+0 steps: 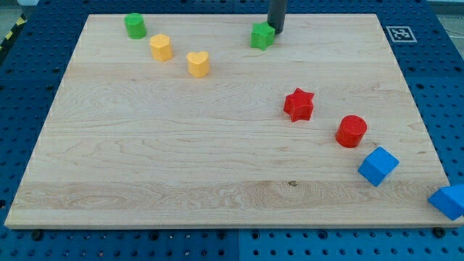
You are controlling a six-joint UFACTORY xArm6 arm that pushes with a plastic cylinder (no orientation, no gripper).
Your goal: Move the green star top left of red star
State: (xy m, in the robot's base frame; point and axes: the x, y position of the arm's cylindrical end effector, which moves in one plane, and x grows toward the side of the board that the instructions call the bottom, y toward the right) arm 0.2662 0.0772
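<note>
The green star (262, 35) lies near the view's top, right of centre, on the wooden board. The red star (298, 104) lies below and to the right of it, well apart. My tip (276, 30) comes down from the view's top edge and stands right against the green star's right side, touching it or nearly so.
A green cylinder (135, 25) sits at the top left, with a yellow block (161, 47) and a yellow heart (198, 64) beside it. A red cylinder (351, 131) and a blue cube (378, 165) lie at right. Another blue block (449, 201) sits at the board's (181, 159) bottom right corner.
</note>
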